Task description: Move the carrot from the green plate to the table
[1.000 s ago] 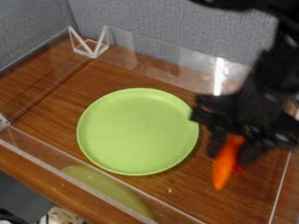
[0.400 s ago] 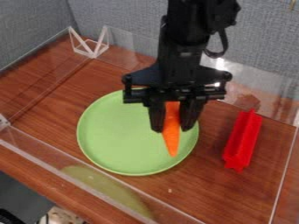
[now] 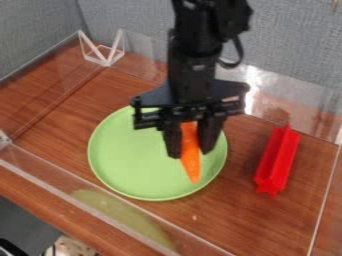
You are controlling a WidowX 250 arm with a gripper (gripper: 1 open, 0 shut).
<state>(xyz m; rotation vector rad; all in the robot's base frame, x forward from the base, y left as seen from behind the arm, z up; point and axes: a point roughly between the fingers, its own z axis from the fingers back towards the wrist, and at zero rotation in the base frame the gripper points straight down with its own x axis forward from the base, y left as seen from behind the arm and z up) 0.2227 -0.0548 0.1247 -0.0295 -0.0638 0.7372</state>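
The black gripper (image 3: 194, 143) hangs from the arm over the right half of the green plate (image 3: 123, 150). It is shut on the carrot (image 3: 193, 164), which hangs upright between the fingers with its orange tip pointing down at the plate. I cannot tell whether the tip touches the plate or hovers just above it. The carrot's upper end is hidden between the fingers. The plate lies on the reddish-brown table (image 3: 54, 95), near its middle.
A red ribbed block (image 3: 278, 158) lies on the table just right of the plate. A white wire stand (image 3: 102, 46) sits at the back left corner. Clear acrylic walls (image 3: 267, 85) edge the tabletop.
The gripper with the carrot has moved left, from over the table at the right of the plate to over the plate's right half. The red block, earlier hidden by the arm, now shows.
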